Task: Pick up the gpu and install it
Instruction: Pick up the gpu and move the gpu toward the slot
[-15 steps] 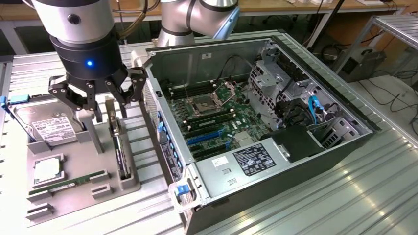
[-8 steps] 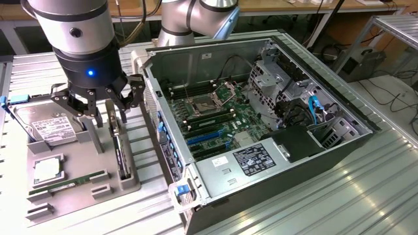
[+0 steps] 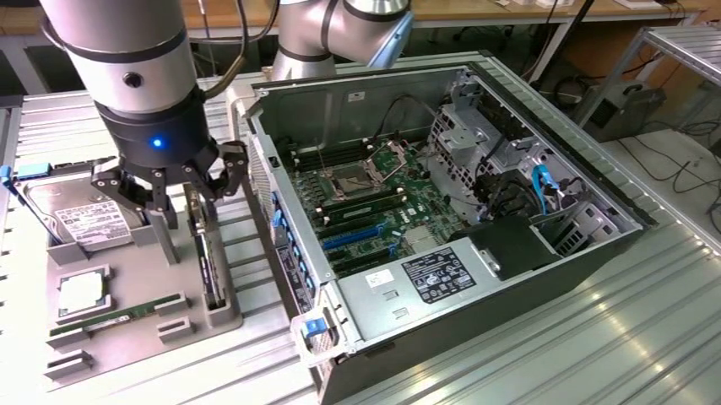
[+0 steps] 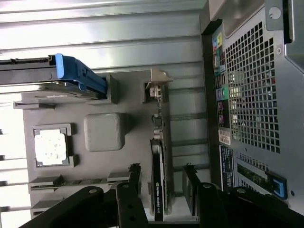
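Observation:
The gpu [image 3: 206,253] stands on its edge in a slot of the grey parts tray [image 3: 141,337], a thin dark card with its silver bracket end [image 4: 156,80] farthest from my gripper. My gripper [image 3: 178,196] hangs just above the card's upper end. In the wrist view the gpu [image 4: 159,185] runs between my two black fingers [image 4: 134,172], which stand apart on either side of it with a gap on each side. The gripper [image 4: 161,169] is open and holds nothing. The open computer case [image 3: 451,211] lies to the exterior view's right, with blue expansion slots [image 3: 355,236] on its motherboard.
On the tray there are also a silver hard drive [image 3: 84,221] with a white label and blue caddy [image 4: 76,73], a CPU [image 3: 81,291] and a green RAM stick [image 3: 118,316]. The case's perforated rear panel [image 4: 256,95] stands close beside the tray. Everything rests on a ribbed metal table [image 3: 631,337].

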Available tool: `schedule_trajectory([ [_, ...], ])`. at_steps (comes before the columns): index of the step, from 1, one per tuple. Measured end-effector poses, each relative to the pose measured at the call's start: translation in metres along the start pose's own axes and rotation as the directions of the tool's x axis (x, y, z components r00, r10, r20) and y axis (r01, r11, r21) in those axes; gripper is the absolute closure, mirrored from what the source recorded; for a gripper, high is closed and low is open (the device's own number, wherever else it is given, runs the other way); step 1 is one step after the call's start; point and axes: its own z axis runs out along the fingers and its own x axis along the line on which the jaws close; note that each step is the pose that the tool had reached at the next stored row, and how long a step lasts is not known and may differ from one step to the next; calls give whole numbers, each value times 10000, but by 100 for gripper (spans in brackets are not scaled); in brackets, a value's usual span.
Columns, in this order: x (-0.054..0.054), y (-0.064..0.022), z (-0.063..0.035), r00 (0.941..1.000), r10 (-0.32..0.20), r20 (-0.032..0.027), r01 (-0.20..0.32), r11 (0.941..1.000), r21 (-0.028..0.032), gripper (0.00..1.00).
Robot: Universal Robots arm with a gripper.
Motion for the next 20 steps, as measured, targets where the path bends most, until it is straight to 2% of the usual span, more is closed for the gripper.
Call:
schedule_trajectory([
  [7,14,-8,136,10000,36,2,-36,10000,0,52],
  [10,18,-29,277,9994,336,15,-336,9994,9,52],
  [20,27,-42,502,9992,389,19,-389,9992,10,52],
])
